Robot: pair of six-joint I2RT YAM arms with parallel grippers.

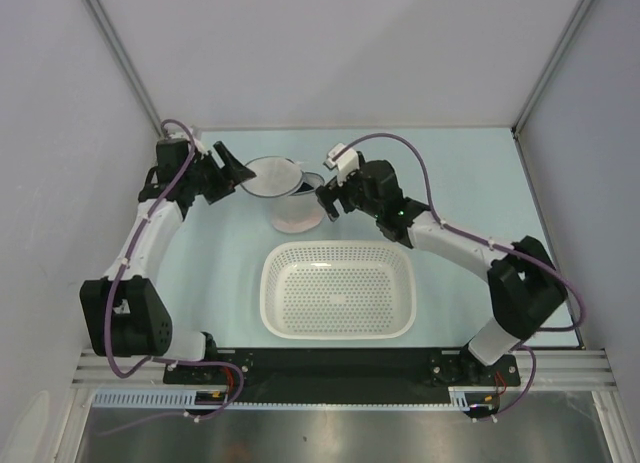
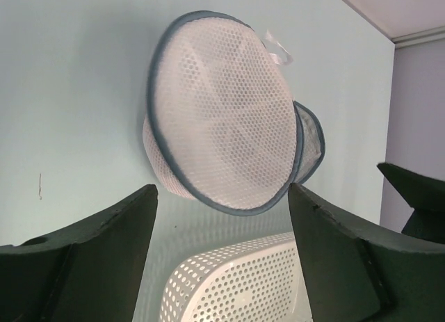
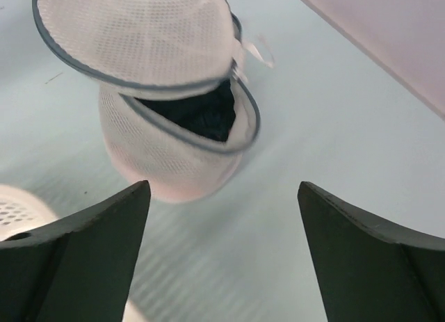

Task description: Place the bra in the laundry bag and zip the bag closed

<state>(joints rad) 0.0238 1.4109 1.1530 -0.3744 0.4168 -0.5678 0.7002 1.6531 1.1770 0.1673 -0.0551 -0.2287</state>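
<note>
The laundry bag (image 1: 293, 211) stands upright on the table behind the basket. Its round flap lid (image 1: 268, 176) is lifted open and leans to the left. In the right wrist view a dark bra (image 3: 200, 113) shows inside the bag (image 3: 167, 162), under the raised lid (image 3: 135, 33). My left gripper (image 1: 238, 175) is open and empty, just left of the lid. In the left wrist view the lid (image 2: 222, 120) faces it, beyond the left gripper (image 2: 222, 193). My right gripper (image 1: 323, 200) is open and empty, just right of the bag. It stands short of the bag in its own view (image 3: 222, 186).
A white perforated plastic basket (image 1: 338, 290) sits in front of the bag, near the arm bases. It also shows in the left wrist view (image 2: 236, 280). Grey walls close the table at the back and sides. A dark finger (image 2: 417, 197) of the right gripper shows at the left wrist view's right edge.
</note>
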